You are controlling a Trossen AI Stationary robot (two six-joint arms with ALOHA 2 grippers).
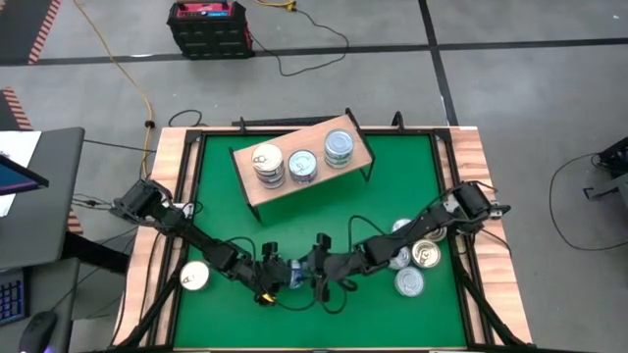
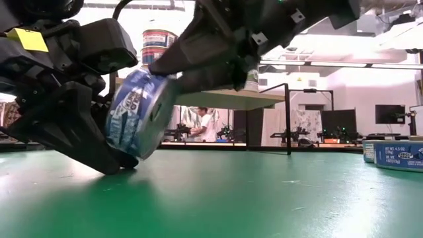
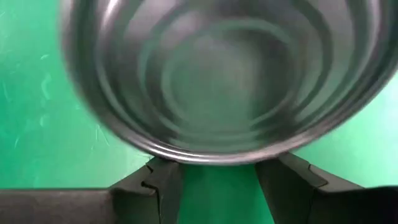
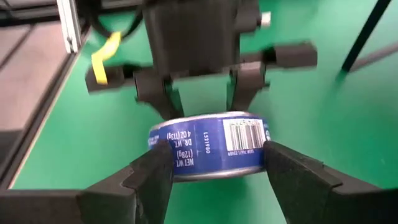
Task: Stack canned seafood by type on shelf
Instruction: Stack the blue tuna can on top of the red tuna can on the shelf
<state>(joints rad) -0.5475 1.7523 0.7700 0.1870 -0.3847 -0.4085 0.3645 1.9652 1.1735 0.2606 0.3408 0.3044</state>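
On the green table (image 1: pixel 392 176), low in frame, both grippers pinch one tilted tin (image 2: pixel 135 112) — left gripper (image 1: pixel 270 284), right gripper (image 1: pixel 316 273) — seemingly a handover toward the shelf (image 1: pixel 294 191).

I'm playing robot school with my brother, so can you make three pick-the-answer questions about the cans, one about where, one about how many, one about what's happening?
1. Where is the blue can that both tools are at?
A. On the shelf
B. Low over the green table's near edge, between the two arms
C. On the grey floor

2. How many stacks of cans stand on the shelf?
A. Three
B. One
C. Six

3. How is the blue can held?
A. Flat on its bottom
B. Tipped at a slant
C. Upside down on another can

Answers:
1 B, the high view shows the left tool and the right tool meeting there around it.
2 A, three stacks stand in a row on the board in the high view.
3 B, the low view shows it leaning, just clear of the table.
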